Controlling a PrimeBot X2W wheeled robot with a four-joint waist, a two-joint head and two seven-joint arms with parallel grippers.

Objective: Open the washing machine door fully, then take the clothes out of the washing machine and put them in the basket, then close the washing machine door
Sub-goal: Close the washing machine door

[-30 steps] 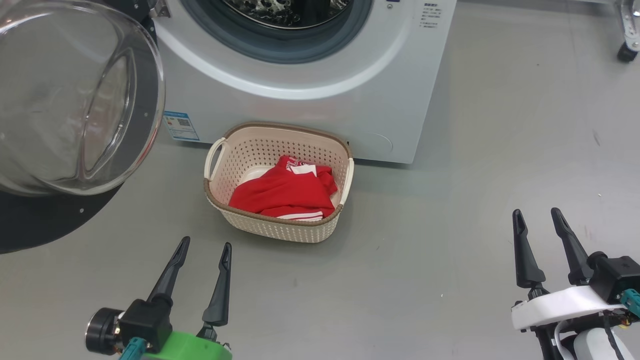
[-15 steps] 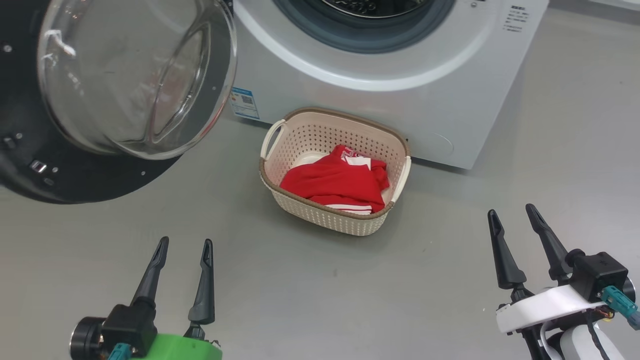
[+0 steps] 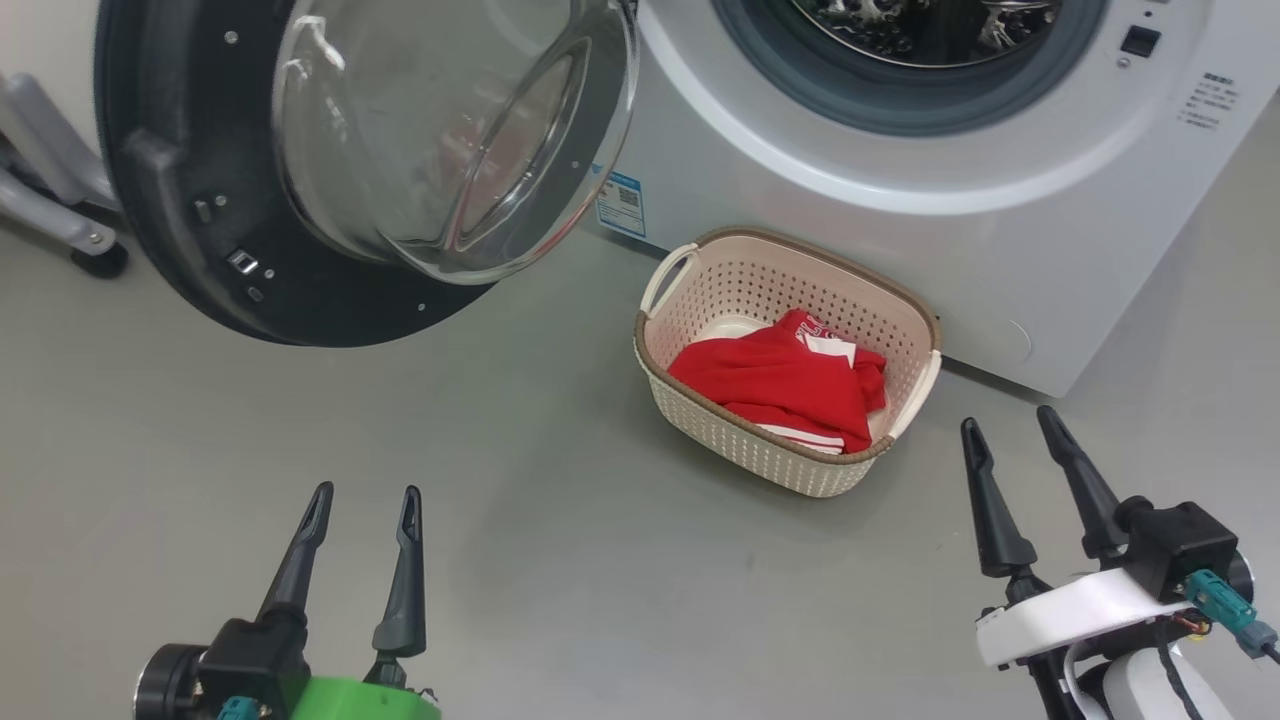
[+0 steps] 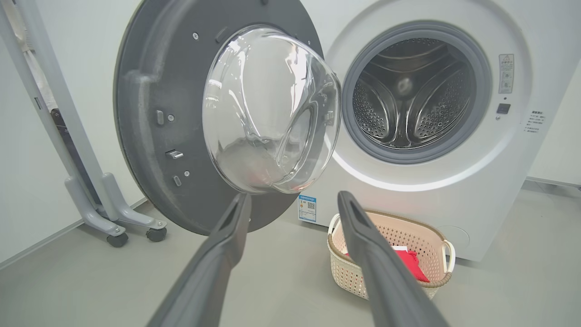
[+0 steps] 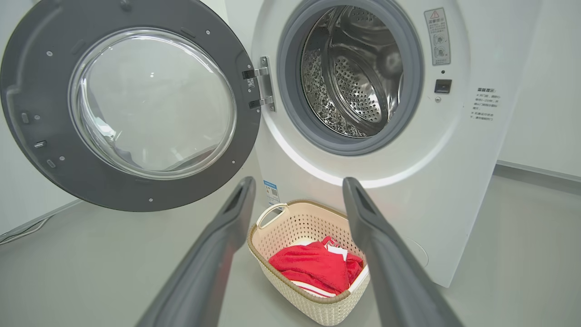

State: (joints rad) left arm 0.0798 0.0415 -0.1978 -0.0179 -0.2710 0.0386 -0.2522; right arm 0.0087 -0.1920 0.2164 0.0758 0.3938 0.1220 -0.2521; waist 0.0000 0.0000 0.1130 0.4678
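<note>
Label print [image 3: 1210,100] on washing machine [image 3: 850,240], illegibly small.

Brightly, evenly lit and sharp; soft shadow beside basket [image 3: 760,450], glare on washing machine door [image 3: 450,130] glass, wide-angle bowing at wrist-view edges.

I can read no word or number outright. On the washing machine [image 3: 900,240] front, a blue label [image 3: 620,204] at the lower left corner carries a QR code, but its print is too small. A grey warning sticker [image 5: 437,36] at the upper right shows a red triangle sign. The small dark print [image 5: 485,103] below it is illegible. White lettering on the red clothes [image 3: 775,380] is folded and unreadable.
</note>
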